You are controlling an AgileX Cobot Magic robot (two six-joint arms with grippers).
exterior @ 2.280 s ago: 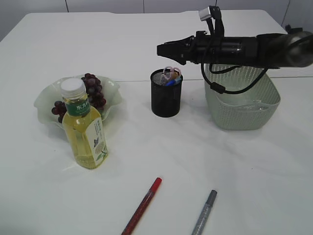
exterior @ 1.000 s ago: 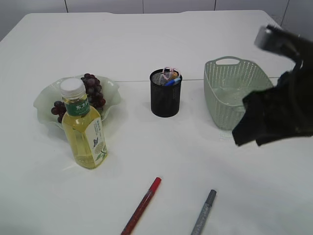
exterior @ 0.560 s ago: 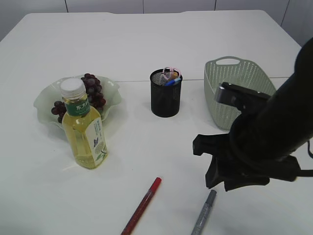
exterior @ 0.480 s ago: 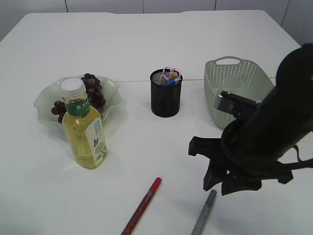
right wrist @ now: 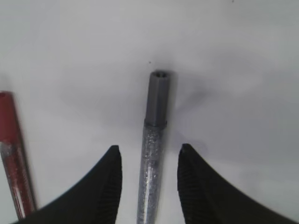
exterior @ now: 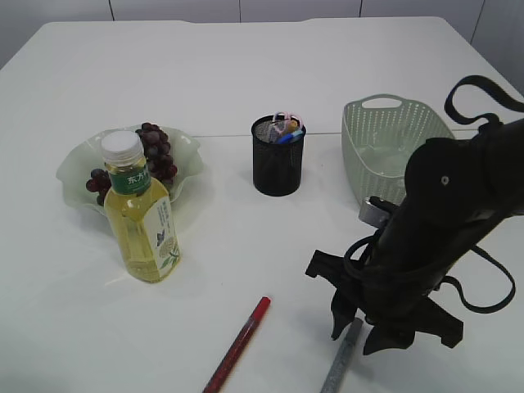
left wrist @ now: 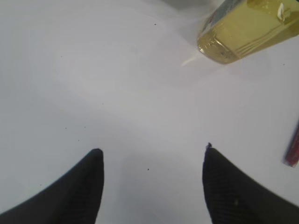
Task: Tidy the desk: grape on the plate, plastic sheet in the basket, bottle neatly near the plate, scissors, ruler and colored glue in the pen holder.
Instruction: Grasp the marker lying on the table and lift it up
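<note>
My right gripper [exterior: 352,337] is open, low over the table front, its fingers on either side of a silver glitter glue pen [exterior: 340,364]. In the right wrist view the pen [right wrist: 156,107] lies lengthwise between the fingers of the gripper [right wrist: 149,148], untouched. A red glue pen [exterior: 239,342] lies to its left and shows in the right wrist view [right wrist: 11,158]. The black mesh pen holder [exterior: 278,160] holds pink-handled scissors [exterior: 285,119]. The grapes [exterior: 155,151] lie on the pale plate [exterior: 78,164], with the yellow bottle [exterior: 143,217] upright in front. My left gripper [left wrist: 152,149] is open and empty.
A green basket [exterior: 401,131] stands at the back right, partly behind my right arm. In the left wrist view the bottle [left wrist: 247,28] is at the upper right and the red pen's end [left wrist: 293,149] at the right edge, with bare white table below the fingers.
My right arm has swung from above the pen holder to the front right and come down, open, over the silver glue pen. Nothing on the table has moved.
</note>
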